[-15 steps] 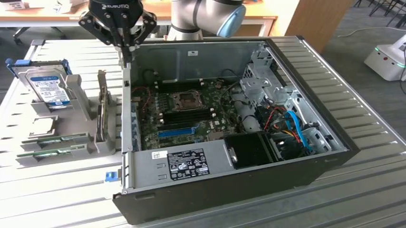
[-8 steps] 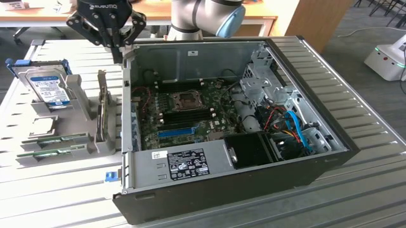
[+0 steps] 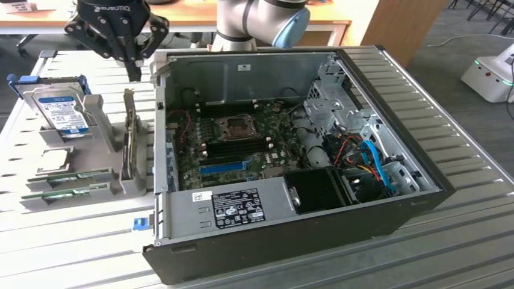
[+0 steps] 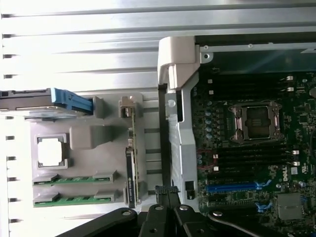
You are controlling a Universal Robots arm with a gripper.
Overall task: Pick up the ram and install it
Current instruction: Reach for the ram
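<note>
Ram in gray rack, untouched; gripper closed, empty, nr PC case wall.

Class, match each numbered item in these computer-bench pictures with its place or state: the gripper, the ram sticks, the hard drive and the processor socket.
1 gripper
2 ram sticks
3 hard drive
4 processor socket

A upright in the grey holder, in a blue bracket
B on the motherboard inside the case
C shut, raised beside the case
D green, side by side in the holder

Pairs: 1-C, 2-D, 3-A, 4-B
</note>
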